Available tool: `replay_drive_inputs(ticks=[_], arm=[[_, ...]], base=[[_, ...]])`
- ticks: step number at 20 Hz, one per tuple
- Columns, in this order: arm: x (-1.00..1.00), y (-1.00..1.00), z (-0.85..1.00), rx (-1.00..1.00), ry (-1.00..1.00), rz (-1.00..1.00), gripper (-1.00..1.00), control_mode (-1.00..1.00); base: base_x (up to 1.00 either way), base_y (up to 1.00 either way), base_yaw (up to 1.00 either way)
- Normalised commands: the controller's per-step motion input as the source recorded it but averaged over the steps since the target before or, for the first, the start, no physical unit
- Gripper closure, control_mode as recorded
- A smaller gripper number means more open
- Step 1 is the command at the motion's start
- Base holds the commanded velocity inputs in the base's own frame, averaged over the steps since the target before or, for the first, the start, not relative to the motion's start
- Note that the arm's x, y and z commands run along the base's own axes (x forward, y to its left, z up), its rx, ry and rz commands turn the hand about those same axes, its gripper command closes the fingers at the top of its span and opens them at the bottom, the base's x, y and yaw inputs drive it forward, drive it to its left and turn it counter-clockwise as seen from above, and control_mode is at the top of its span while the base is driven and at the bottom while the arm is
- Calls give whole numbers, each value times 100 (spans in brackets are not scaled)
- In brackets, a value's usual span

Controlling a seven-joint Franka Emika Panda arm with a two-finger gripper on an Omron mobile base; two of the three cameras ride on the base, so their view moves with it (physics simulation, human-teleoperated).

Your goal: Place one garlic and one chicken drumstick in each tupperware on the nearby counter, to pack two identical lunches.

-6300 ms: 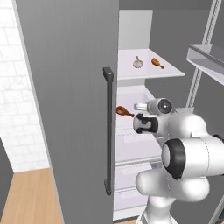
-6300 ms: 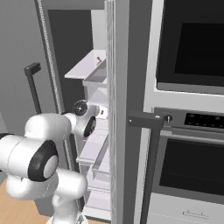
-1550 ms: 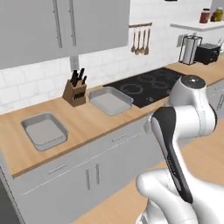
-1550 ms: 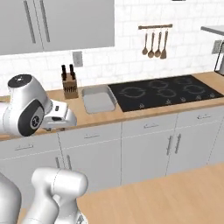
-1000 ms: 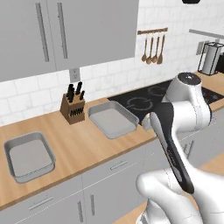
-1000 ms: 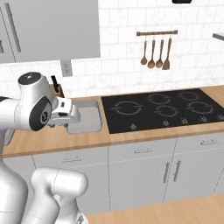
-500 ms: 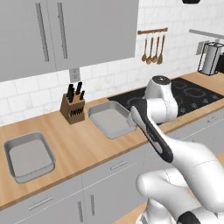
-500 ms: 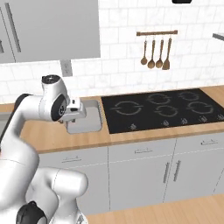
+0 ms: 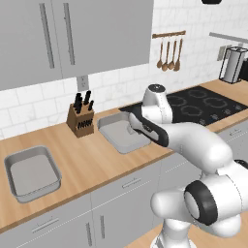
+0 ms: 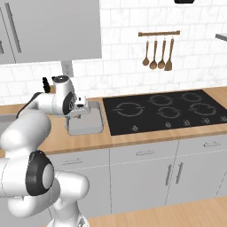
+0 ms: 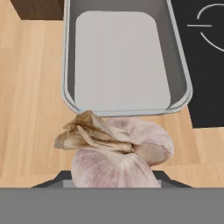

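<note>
Garlic held over the near tray

The gripper (image 11: 112,181) was clamped on a garlic (image 11: 118,151) — pinkish bulb, papery tip pointing to the upper left in the hand view — just short of the near rim of the tray (image 11: 68,65) beside the cooktop (image 10: 164,111). That tray sat bare on the counter (image 9: 87,164), with a knife block (image 9: 80,118) near its far left corner. A second tray (image 9: 31,172) lay well apart to the left — also bare.
</note>
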Motion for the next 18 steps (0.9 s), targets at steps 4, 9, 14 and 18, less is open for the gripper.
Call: replay_drive_inputs(ticks=[4, 9, 14, 18], arm=[[100, 3, -86, -1, 6, 0, 100, -100], [100, 14, -66, 0, 4, 0, 100, -100], [88, 11, -55, -2, 1, 0, -100, -100], [45, 0, -1, 0, 0, -4, -100, -100]], base=[[0, 0, 0], [0, 0, 0], [0, 0, 0], [0, 0, 0]])
